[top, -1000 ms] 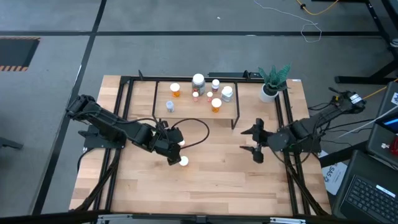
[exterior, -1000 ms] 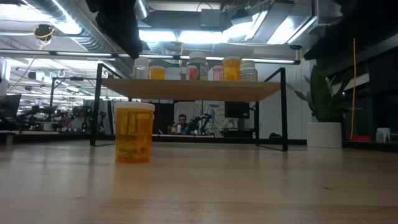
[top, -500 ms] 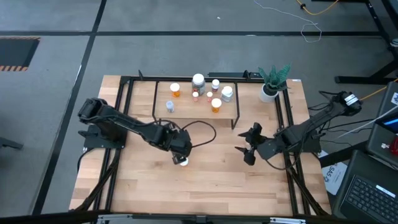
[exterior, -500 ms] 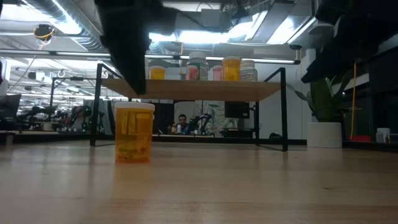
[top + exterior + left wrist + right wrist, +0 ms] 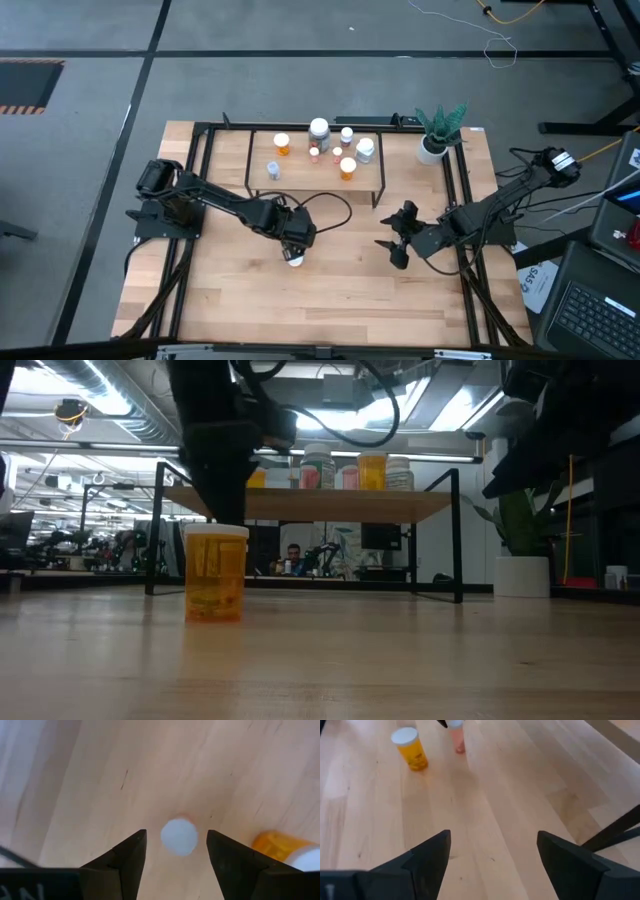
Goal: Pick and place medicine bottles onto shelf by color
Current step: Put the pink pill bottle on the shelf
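A small white-capped bottle [image 5: 178,836] with a pinkish body [image 5: 456,739] stands upright on the tabletop. An orange white-capped bottle [image 5: 295,260] stands beside it, also seen in the low view [image 5: 215,574] and the right wrist view [image 5: 410,749]. My left gripper [image 5: 296,241] is open above the small bottle, pointing down, a finger on either side of its cap [image 5: 176,832]. My right gripper [image 5: 396,248] is open and empty over the table's right half [image 5: 493,834]. The shelf [image 5: 372,186] at the back holds several bottles [image 5: 318,130].
A white pot with a green plant [image 5: 436,135] stands at the shelf's right end. A black frame [image 5: 462,195] runs along the table's sides. Bare wood [image 5: 345,290] lies between the grippers and toward the near edge.
My left gripper has gone toward the table's right edge and come down over the small bottle, its arm stretching out. My right gripper has gone toward the table's left, nearer the two bottles. Both bottles have stayed where they were.
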Motion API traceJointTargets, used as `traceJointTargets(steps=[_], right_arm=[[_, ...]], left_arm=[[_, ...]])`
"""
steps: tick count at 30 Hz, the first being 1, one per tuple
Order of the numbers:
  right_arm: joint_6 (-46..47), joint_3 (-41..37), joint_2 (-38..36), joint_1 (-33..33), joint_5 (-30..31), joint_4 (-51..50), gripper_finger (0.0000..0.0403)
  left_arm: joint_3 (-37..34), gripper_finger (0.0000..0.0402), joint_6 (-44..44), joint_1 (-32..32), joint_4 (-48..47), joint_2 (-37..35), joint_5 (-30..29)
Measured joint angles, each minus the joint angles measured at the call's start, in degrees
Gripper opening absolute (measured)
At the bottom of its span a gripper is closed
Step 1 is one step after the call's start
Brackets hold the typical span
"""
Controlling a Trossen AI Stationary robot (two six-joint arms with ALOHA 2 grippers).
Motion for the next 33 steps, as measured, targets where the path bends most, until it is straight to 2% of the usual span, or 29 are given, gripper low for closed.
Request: traceJointTargets(steps=[33], right_arm=[[0.0,0.0,-0.1,0.0,-0.4,0.3,0.0298]], left_arm=[[0.0,0.0202,0.0,-0.1,1.6,3.3,-0.5]])
